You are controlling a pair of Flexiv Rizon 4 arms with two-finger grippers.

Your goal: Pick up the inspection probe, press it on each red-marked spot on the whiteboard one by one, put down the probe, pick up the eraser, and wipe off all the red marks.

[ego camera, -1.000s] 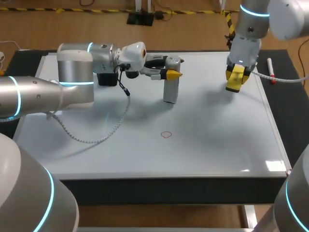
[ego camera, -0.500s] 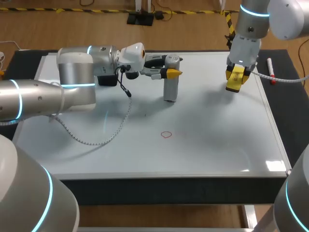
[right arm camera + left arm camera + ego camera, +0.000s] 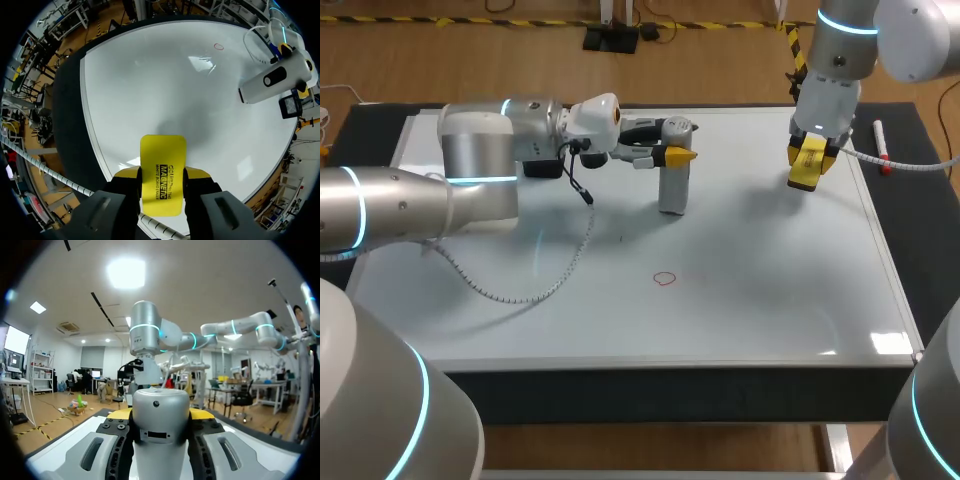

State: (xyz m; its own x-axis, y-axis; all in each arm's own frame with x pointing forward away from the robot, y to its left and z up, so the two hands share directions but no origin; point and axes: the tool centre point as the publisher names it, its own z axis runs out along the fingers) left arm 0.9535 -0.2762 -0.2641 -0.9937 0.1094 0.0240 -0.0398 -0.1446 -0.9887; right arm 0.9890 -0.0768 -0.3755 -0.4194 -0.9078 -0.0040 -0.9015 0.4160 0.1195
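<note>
From above, my eye goes first to the left pincer (image 3: 675, 152), which comes in sideways and pinches the upright silver-grey cylindrical inspection probe (image 3: 672, 188) close under its domed top. The probe is near the middle of the table's (image 3: 932, 240) far edge. Its foot is at the white glossy whiteboard (image 3: 770, 300), though I cannot tell whether it touches. The small red ring mark (image 3: 665, 279) lies well apart from it, toward the near edge, so this looks like a carrying or parking grip rather than a press. The right pincer (image 3: 812, 150) hangs above the far right corner, clamped on the flat yellow eraser (image 3: 804, 176), which I take to be waiting clear of the probe's path.

In the left wrist view, the probe (image 3: 161, 430) stands squarely between the two fingers, both against its sides, with yellow tips showing behind it.

In the right wrist view, the eraser (image 3: 162, 172) juts out ahead of the pincer (image 3: 162, 176), gripped by its edges with its flat face toward the board for wiping. Far ahead is the red mark (image 3: 218, 46), unwiped, with the probe (image 3: 274, 79) off to one side of it.
</note>
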